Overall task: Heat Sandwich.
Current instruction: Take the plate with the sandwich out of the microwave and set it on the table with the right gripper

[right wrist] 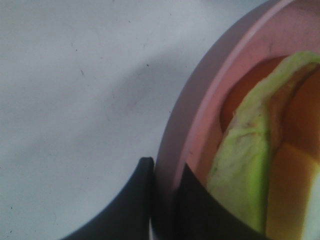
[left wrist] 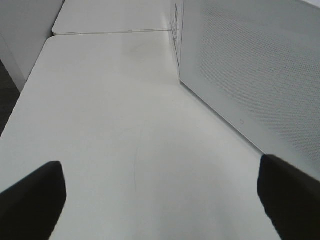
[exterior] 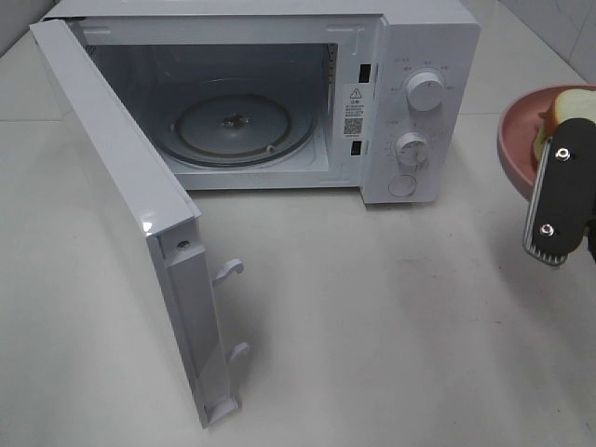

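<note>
Sandwich on pink plate | right end effector clamps plate rim beside it

- The microwave stands with its door swung fully out toward the front left; the cavity mouth is unblocked.
- Inside, only the glass turntable lies on the floor, with room above it.
- The door edge and its two latch hooks jut into the left front table area.
- The table before the control panel lies bare, up to the pink plate at the right edge.
</note>
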Controlling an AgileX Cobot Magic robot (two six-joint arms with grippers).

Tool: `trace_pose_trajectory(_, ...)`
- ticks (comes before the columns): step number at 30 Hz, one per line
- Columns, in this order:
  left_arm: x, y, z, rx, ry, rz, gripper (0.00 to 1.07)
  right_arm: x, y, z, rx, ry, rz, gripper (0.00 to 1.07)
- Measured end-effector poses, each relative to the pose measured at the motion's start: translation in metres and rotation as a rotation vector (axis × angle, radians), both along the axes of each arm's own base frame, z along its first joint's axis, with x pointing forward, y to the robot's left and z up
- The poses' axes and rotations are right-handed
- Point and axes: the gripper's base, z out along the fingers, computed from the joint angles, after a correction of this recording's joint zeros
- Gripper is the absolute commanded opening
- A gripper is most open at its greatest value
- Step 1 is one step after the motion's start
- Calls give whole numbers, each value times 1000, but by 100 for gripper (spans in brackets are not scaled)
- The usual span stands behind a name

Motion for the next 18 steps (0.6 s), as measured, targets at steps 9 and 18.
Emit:
trace_pose_trajectory(9, 0, 0, 0, 0, 0, 0, 98, -3, -10, 1, 36, -25, -229, 0)
trace_pose_trajectory(18, 0, 0, 0, 0, 0, 0, 98, 0, -9, -7, 74, -35, -388, 0)
